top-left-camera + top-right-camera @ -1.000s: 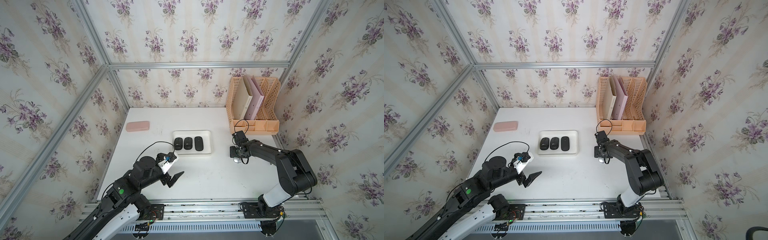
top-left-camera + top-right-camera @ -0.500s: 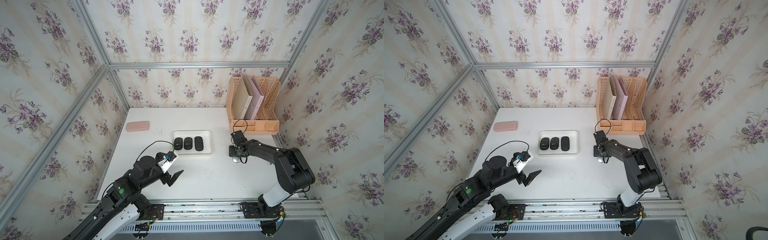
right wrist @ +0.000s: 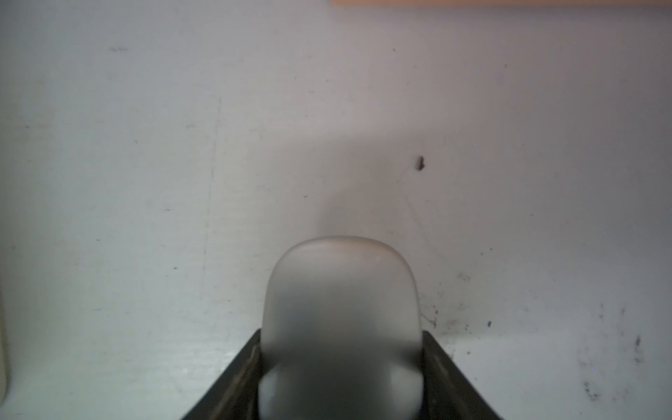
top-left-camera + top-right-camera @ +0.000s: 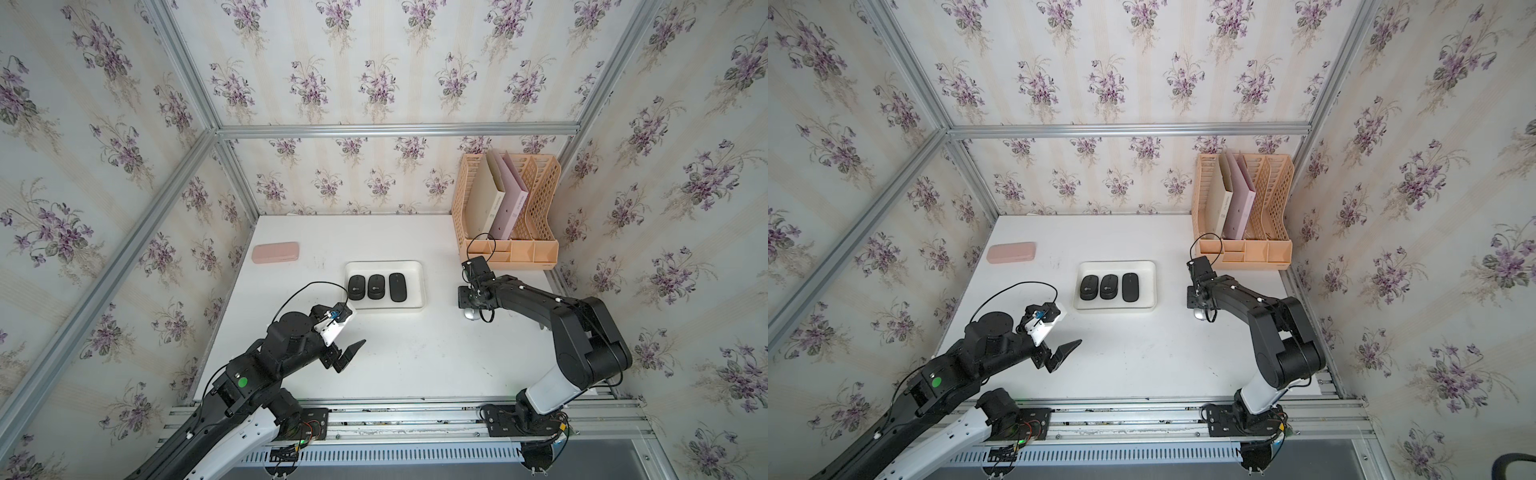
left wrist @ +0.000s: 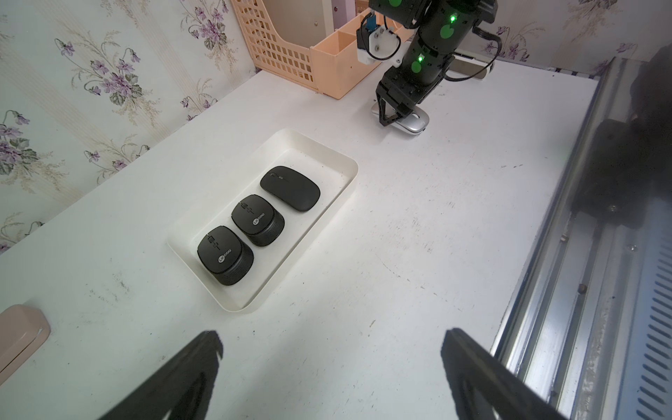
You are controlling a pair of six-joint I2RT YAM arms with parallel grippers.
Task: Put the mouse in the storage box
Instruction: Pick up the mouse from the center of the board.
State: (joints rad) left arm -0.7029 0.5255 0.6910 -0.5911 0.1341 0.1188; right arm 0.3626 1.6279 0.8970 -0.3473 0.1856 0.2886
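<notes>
A silver mouse (image 4: 471, 314) is held just above the white table to the right of the storage box (image 4: 420, 286), a shallow white tray. My right gripper (image 4: 471, 301) is shut on this mouse; in the right wrist view its dark fingers (image 3: 442, 363) press both sides of the pale body (image 3: 342, 291). The left wrist view shows the mouse (image 5: 415, 122) just coming off the table. Three black mice (image 4: 376, 286) lie side by side in the box, leaving its right end bare. My left gripper (image 5: 332, 342) hangs open over the front left of the table, holding nothing.
A peach file rack (image 4: 505, 208) with folders stands at the back right, just behind the right arm. A small pink case (image 4: 275, 252) lies at the back left. The metal rail (image 4: 415, 409) runs along the table's front edge.
The right gripper's jaws have closed onto the silver mouse and the arm has shifted slightly. The left arm has stayed still and open.
</notes>
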